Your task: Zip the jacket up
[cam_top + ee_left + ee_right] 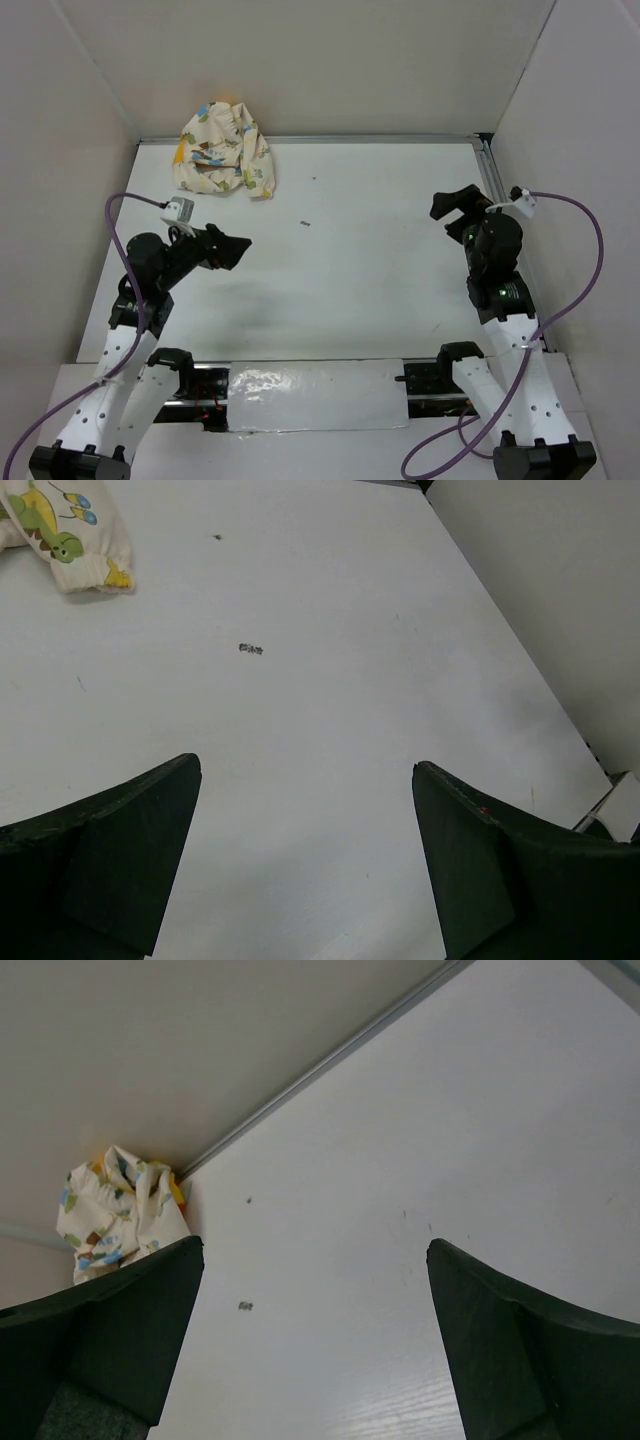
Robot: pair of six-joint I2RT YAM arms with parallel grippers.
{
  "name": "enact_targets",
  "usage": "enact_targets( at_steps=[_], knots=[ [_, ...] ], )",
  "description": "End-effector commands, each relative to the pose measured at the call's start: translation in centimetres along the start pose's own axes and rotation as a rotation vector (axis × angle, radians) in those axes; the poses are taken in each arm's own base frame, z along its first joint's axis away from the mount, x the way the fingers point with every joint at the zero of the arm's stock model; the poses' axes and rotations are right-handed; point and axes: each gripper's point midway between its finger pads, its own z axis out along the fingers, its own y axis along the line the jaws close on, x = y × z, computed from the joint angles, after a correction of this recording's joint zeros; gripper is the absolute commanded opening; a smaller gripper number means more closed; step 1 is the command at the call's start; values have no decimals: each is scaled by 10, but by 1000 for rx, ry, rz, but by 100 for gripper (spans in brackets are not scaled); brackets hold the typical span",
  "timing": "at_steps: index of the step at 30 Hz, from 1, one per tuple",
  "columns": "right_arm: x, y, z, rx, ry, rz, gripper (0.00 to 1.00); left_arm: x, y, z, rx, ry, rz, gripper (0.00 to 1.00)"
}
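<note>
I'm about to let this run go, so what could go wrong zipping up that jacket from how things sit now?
The jacket lies bunched up in the far left corner against the back wall, with no zipper showing, so a grab may catch only loose fabric. The right gripper hangs open far across the table, and reaching over might crowd the left gripper in that corner.
</note>
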Motion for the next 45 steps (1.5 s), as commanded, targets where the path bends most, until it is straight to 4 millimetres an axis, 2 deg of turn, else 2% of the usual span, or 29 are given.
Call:
enact_targets(
  at_steps=[1, 3, 5, 8, 12, 14, 16, 17, 18, 19, 20, 21, 22, 23, 24, 25, 26, 27, 28, 30, 31, 32, 33, 34, 35, 36, 37, 41, 45],
  knots=[
    [-20, 21, -4, -63, -28, -39, 100, -14, 0, 1, -10, -51, 24, 99],
    [-18, 9, 2, 20, -13, -39, 100, -13, 5, 1, -47, -37, -3, 99],
    [-20, 8, 1, 49, 4, -53, 100, -11, 11, 3, -82, -27, -48, 99],
    [-28, -1, 4, 113, -63, -42, 100, -9, 17, 5, -106, -25, -46, 99],
    [-24, -9, 6, 137, -70, -89, 100, -7, 22, 10, -116, -13, -50, 99],
    [-21, -12, 9, 164, -66, -50, 100, -7, 28, 14, -131, -16, -18, 99],
    [-15, -10, 12, 139, -46, -48, 100, -21, 53, 26, -242, -54, -27, 99],
    [-19, -3, 10, 102, -66, -43, 100, -26, 61, 31, -290, -53, -79, 99],
    [-14, -3, 11, 78, -53, -70, 100, -10, 86, 39, -366, 38, -131, 99],
    [-14, 0, 10, 55, -59, -73, 100, -37, 79, 49, -326, 29, -118, 99],
    [-15, 4, 7, 25, -67, -70, 100, -28, 100, 66, -368, 95, -154, 99],
    [-16, 5, 6, 15, -71, -74, 100, -55, 101, 77, -368, 70, -140, 99],
    [-18, 5, 5, 13, -80, -70, 100, -58, 117, 84, -426, 80, -134, 99],
    [-18, 4, 2, 7, -85, -69, 100, -45, 144, 100, -490, 138, -161, 99],
    [-18, 5, 2, 1, -86, -71, 100, -71, 150, 110, -514, 104, -150, 99],
    [-19, 5, 1, 2, -90, -70, 100, -71, 156, 120, -519, 127, -141, 99],
    [-19, 4, 1, 3, -93, -68, 100, -84, 184, 131, -570, 120, -170, 99],
    [-19, 3, 1, 0, -95, -71, 100, -82, 193, 135, -603, 144, -198, 99],
    [-17, 3, 3, 2, -85, -74, 100, -88, 215, 149, -664, 135, -212, 99],
    [-16, 1, 5, 10, -79, -85, 100, -87, 231, 162, -692, 159, -231, 99],
    [-17, 1, 6, 17, -78, -84, 100, -69, 259, 170, -765, 201, -233, 99],
    [-16, -2, 8, 30, -73, -88, 100, -92, 267, 179, -782, 166, -211, 99],
    [-16, -3, 10, 37, -69, -94, 100, -95, 277, 183, -813, 169, -206, 99],
    [-16, -6, 13, 57, -67, -91, 100, -92, 295, 190, -856, 198, -215, 99],
    [-15, -7, 14, 63, -64, -92, 100, -88, 306, 192, -884, 214, -224, 99],
    [-13, -9, 15, 67, -59, -95, 100, -66, 324, 195, -920, 272, -238, 99],
    [-12, -10, 17, 73, -57, -93, 100, -82, 331, 197, -925, 234, -235, 99],
    [-9, -11, 23, 73, -43, -94, 100, -72, 364, 205, -920, 216, -260, 99],
    [-4, -11, 29, 76, -21, -102, 100, -57, 380, 219, -892, 227, -265, 99]
  ],
)
